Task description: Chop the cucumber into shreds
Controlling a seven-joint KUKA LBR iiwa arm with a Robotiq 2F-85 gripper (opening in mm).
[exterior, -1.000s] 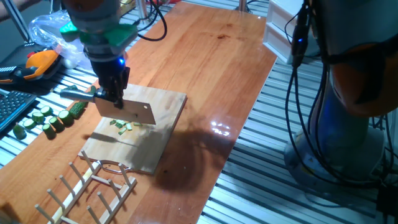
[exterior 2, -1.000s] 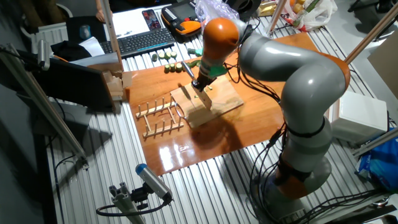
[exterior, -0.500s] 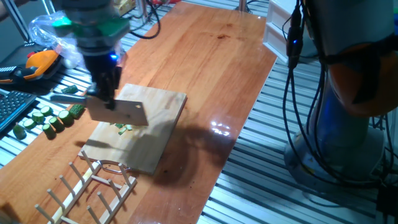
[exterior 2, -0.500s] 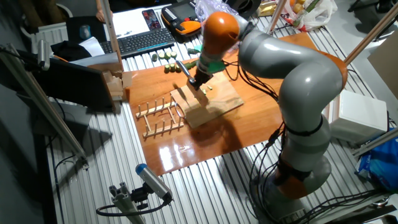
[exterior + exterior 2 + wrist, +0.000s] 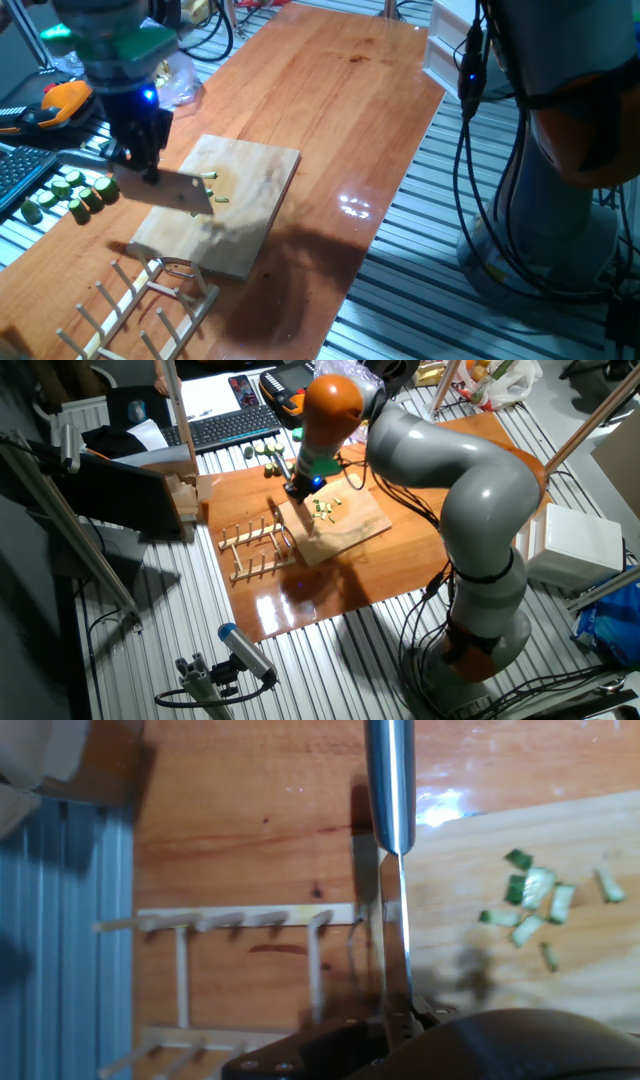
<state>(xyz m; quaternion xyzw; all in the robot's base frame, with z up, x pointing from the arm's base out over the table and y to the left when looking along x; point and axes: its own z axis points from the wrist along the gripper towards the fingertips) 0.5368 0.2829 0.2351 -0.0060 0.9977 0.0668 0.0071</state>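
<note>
Several shreds point(image 5: 528, 905) lie at 3 o'clock of my gripper point(image 5: 140, 165), clenched on knife point(image 5: 165, 189).

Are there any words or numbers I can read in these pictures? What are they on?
None can be read.
The keyboard keys: too small to read.
The orange device: its markings are blurred.
The knife, the wooden board and the arm: no writing shows.
</note>
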